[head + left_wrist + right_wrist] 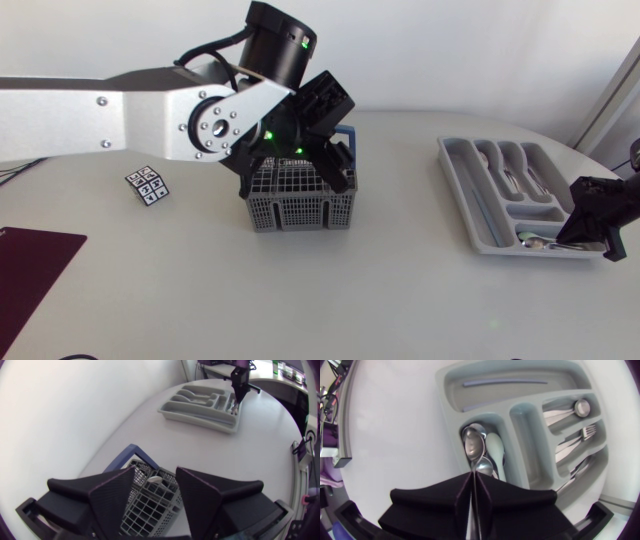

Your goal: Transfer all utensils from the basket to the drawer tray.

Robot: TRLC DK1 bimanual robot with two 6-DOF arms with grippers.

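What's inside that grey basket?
One pale utensil tip shows among the basket grid cells. The left gripper covers the rest, so more may be hidden.

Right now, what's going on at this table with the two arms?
The right gripper is shut on a metal spoon, holding it at the small end compartment of the drawer tray, where several other spoons lie. The left gripper hangs open over the grey basket, which holds at least one pale utensil. Other tray compartments already hold cutlery.
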